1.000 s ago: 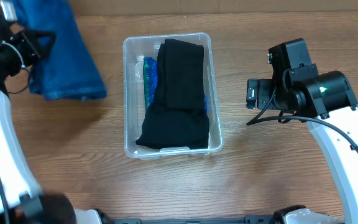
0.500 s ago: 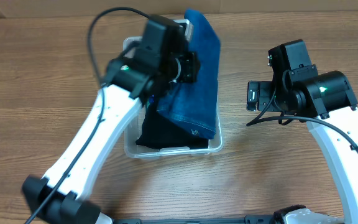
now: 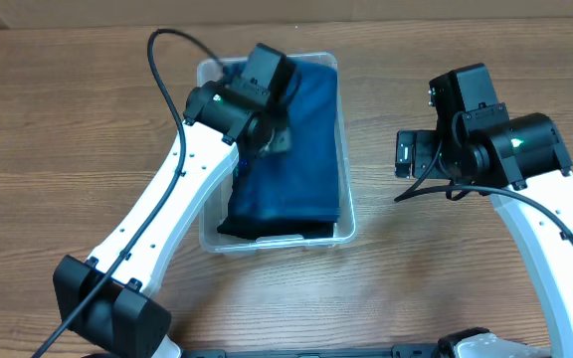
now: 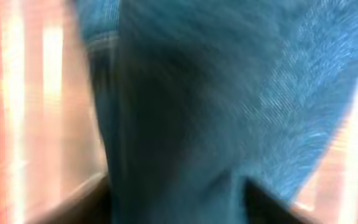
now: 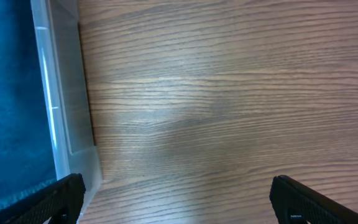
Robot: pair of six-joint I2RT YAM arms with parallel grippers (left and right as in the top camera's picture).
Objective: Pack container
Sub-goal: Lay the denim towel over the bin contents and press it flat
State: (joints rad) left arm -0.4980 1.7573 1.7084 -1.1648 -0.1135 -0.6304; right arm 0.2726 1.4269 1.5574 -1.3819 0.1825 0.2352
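Filling container (image 3: pixel 345 199) overhead, denim (image 3: pixel 301 149) blurred wrist-side

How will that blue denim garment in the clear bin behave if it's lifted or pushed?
Probably floppy: the blue denim garment drapes over black clothing in the container. Pushed, it would likely bunch, not slide or roll.

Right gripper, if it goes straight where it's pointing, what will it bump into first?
Probably the bare wooden table. In its wrist view, the right gripper has only wood between its open fingers. The container sits off to the side, out of that line.
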